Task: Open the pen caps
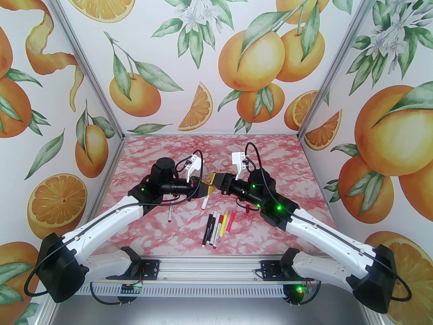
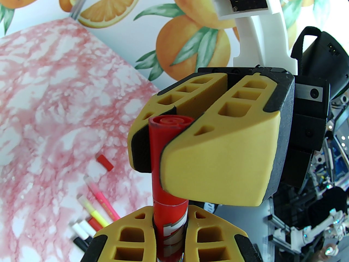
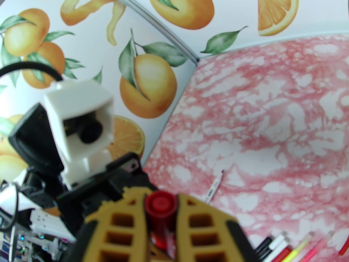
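Red plastic marked the job in hand: a slim marker pen with a red-labelled barrel (image 2: 171, 229) and a short red cylindrical cap (image 2: 156, 157) was held up over the middle of the pink-and-white marbled tabletop (image 1: 152, 154). The left pincer (image 2: 170, 211), reaching in from nine o'clock, was clenched on the barrel just below the seam. The right pincer (image 3: 161, 207), reaching in from three o'clock, was clenched on the cap, whose round end showed between its yellow fingers. Cap and barrel looked joined, so the step appeared to be the pull itself, not yet made. The next move would call for both grips to hold firm while the arms drew apart straight along the pen; a sideways tug could make it slip.

Everything else lay loose on the tabletop, with no holder for it. At eight o'clock of the pincers was a lone white pen with a red tip (image 1: 169, 214). At six o'clock lay a loose bunch of black, white, yellow and pink markers (image 1: 218, 227), and at four o'clock a small loose red cap (image 1: 248, 210).
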You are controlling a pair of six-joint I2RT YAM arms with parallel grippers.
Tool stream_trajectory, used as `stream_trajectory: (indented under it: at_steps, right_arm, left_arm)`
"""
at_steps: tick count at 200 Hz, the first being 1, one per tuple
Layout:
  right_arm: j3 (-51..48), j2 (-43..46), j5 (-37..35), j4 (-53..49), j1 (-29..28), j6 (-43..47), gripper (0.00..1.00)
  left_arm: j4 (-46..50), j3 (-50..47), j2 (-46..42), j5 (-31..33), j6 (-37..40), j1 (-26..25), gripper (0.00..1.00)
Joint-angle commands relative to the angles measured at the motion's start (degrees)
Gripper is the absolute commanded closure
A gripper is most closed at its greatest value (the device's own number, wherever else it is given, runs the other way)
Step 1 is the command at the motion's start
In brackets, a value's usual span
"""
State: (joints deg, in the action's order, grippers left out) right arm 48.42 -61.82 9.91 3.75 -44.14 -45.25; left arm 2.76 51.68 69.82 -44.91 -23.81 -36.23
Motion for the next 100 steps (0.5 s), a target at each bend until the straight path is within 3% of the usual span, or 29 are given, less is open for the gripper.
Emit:
stream_trajectory:
  at_steps: [1, 100]
  right_arm:
    - [2.4, -0.4, -0.5, 2.0, 2.1, -0.2, 1.0]
    - [7.9, -1.4, 2.3, 0.6, 7.7, 3.1, 1.0]
  left_arm:
    - [1.0, -1.8, 0.1, -0.2, 0.8, -0.8, 1.0]
    - [0.2, -3.7, 0.9, -0.4, 0.5, -2.7, 1.0]
